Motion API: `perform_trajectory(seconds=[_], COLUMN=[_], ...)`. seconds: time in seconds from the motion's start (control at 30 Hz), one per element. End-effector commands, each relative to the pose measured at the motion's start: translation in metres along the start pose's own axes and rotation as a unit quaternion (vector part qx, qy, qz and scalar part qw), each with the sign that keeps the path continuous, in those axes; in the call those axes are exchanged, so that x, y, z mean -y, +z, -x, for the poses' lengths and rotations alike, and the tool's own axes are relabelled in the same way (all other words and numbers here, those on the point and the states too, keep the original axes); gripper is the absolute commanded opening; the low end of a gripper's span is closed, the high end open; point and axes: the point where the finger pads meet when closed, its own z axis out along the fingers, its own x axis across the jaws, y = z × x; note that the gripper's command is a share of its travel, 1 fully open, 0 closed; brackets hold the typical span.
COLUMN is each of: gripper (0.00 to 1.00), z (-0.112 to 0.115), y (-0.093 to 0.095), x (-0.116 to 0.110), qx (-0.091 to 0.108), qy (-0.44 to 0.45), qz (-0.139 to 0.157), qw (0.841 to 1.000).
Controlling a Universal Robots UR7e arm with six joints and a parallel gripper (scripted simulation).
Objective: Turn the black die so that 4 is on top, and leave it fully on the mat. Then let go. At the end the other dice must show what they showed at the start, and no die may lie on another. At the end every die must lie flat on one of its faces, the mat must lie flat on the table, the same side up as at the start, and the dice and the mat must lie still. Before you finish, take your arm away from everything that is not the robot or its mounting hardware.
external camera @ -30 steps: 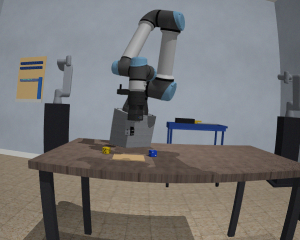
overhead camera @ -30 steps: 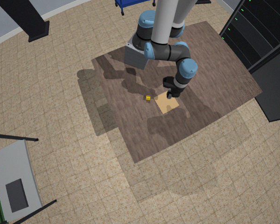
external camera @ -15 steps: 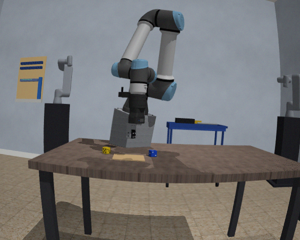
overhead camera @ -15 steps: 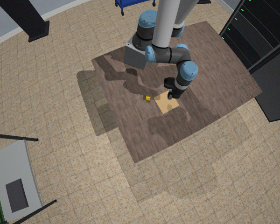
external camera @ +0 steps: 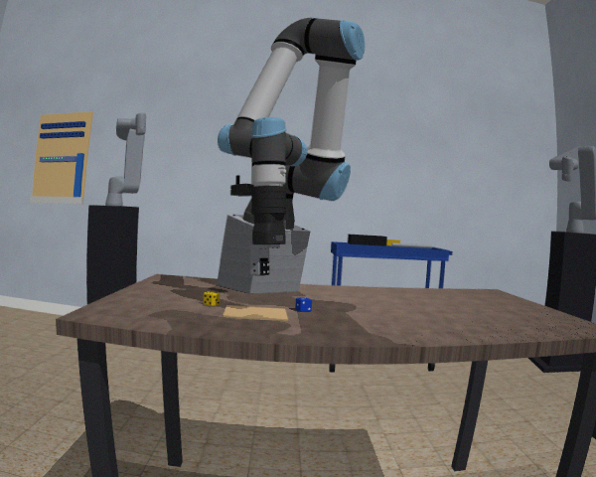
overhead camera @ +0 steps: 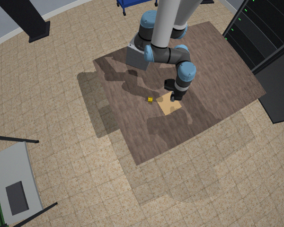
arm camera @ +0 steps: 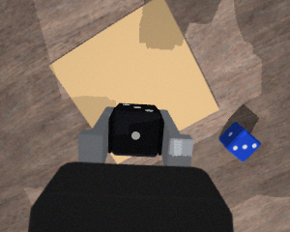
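Observation:
My gripper (arm camera: 135,122) (external camera: 263,268) (overhead camera: 173,98) is shut on the black die (arm camera: 135,127) (external camera: 264,265) and holds it in the air above the tan mat (arm camera: 135,68) (overhead camera: 170,108) (external camera: 254,313). In the wrist view the die's face toward the camera shows one pip. It hangs over the mat's edge nearest the arm. In the exterior view it is well above the table. In the top view the arm hides the die.
A blue die (arm camera: 241,141) (external camera: 303,304) lies on the wooden table (overhead camera: 210,73) (external camera: 442,318) just off the mat, three pips up. A yellow die (overhead camera: 150,99) (external camera: 211,298) lies on the table beside the mat's other side. The arm's grey base (external camera: 236,261) stands behind.

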Motion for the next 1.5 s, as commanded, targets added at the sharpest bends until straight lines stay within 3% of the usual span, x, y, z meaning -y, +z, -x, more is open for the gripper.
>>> perform_trajectory(seconds=[0.0, 0.03, 0.1, 0.27, 0.3, 0.5, 0.53, 0.6, 0.7, 0.83, 1.1, 1.47], gripper=[0.57, 0.57, 0.57, 0.57, 0.57, 0.57, 0.57, 0.57, 0.57, 0.57, 0.57, 0.57], z=[-0.0015, -0.0014, -0.0014, -0.0011, -0.0010, -0.0010, -0.0010, -0.0015, -0.0014, -0.0013, -0.0007, -0.0008], y=[0.0009, 0.0008, 0.0008, 0.0010, 0.0009, 0.0015, 0.0015, 0.0021, 0.0021, 0.0025, 0.0026, 0.0030], x=[-0.0001, -0.0001, -0.0001, 0.0002, 0.0002, 0.0005, 0.0005, 0.0006, 0.0006, 0.0007, 0.0011, 0.0014], qx=[-0.001, -0.001, -0.001, 0.000, 0.000, -0.001, 0.000, -0.002, -0.002, -0.002, -0.001, -0.001], qy=[-0.002, -0.002, -0.002, -0.002, -0.002, -0.002, -0.002, -0.003, -0.003, -0.003, -0.002, -0.002], qz=[0.062, 0.076, 0.076, 0.156, 0.158, 0.235, 0.235, 0.268, 0.270, 0.332, 0.414, 0.469], qw=[0.998, 0.997, 0.997, 0.988, 0.987, 0.972, 0.972, 0.963, 0.963, 0.943, 0.910, 0.883])
